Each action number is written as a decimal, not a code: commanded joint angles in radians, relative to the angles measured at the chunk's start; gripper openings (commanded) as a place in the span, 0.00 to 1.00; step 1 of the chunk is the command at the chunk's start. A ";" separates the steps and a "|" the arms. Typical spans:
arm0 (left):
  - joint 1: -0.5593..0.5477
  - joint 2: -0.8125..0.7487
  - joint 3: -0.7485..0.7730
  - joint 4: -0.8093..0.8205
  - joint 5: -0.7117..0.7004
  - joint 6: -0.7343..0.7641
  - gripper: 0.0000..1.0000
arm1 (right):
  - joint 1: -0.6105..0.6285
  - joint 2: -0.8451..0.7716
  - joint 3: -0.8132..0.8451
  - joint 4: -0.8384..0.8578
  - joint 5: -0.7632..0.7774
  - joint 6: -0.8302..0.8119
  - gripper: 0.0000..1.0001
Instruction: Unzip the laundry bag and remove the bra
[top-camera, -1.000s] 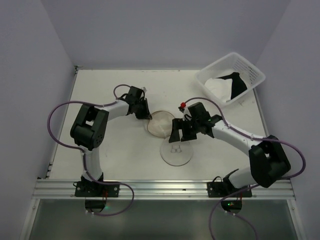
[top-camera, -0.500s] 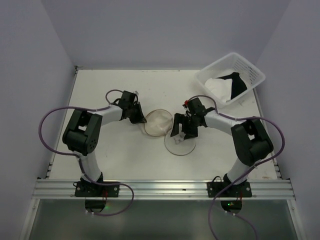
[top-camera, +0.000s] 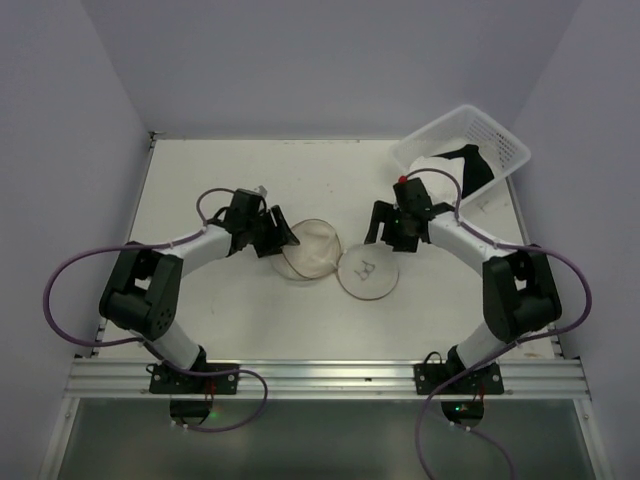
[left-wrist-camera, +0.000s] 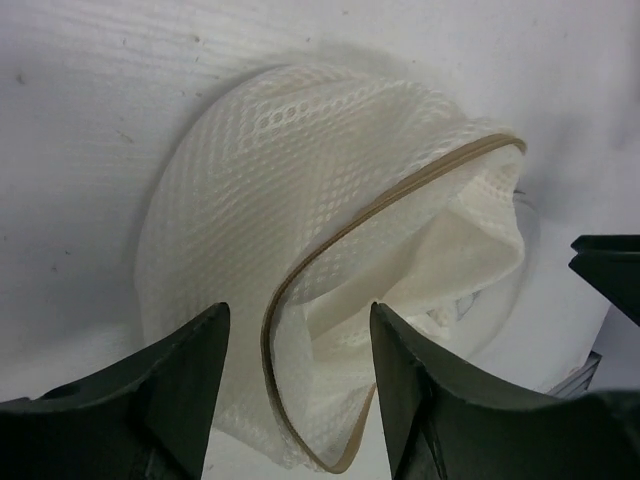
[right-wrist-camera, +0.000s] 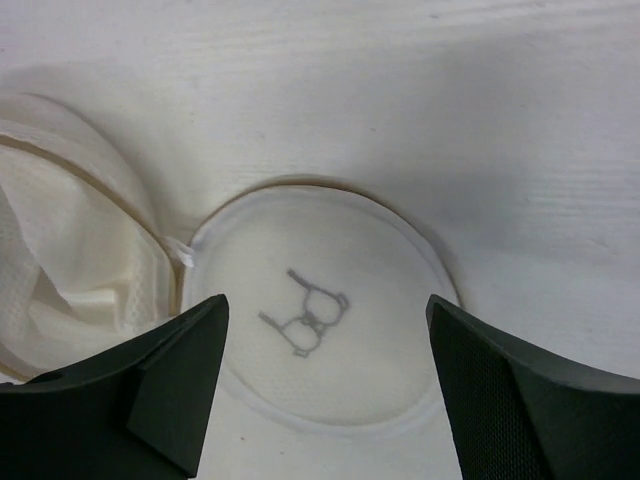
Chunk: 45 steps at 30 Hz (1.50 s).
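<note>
The laundry bag lies unzipped in two joined halves at mid-table. Its mesh pouch gapes, with the tan zipper rim curling across it. The flat face with the bra drawing lies beside it, also visible as the right-hand disc. My left gripper is open at the pouch's left edge; the rim runs loosely between its fingers. My right gripper is open just behind the flat face, empty, its fingertips either side of the drawing. The black bra lies in the basket.
A white perforated basket stands at the far right corner and holds a white cloth beside the bra. Side walls close in the table left and right. Purple cables loop from both arms.
The left gripper slid left and opened, letting go of the bag's rim. The right gripper drew back toward the far right. The flat face now lies drawing-up, farther right and away from me.
</note>
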 joint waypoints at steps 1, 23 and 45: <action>0.000 -0.056 0.077 -0.049 -0.063 0.068 0.63 | -0.043 -0.122 -0.083 -0.054 0.101 0.037 0.81; 0.048 -0.005 0.111 -0.119 -0.163 0.211 0.61 | -0.077 -0.010 -0.129 -0.094 -0.059 0.049 0.53; 0.057 0.116 0.077 -0.027 -0.112 0.220 0.18 | -0.025 -0.137 0.067 -0.293 0.143 -0.060 0.00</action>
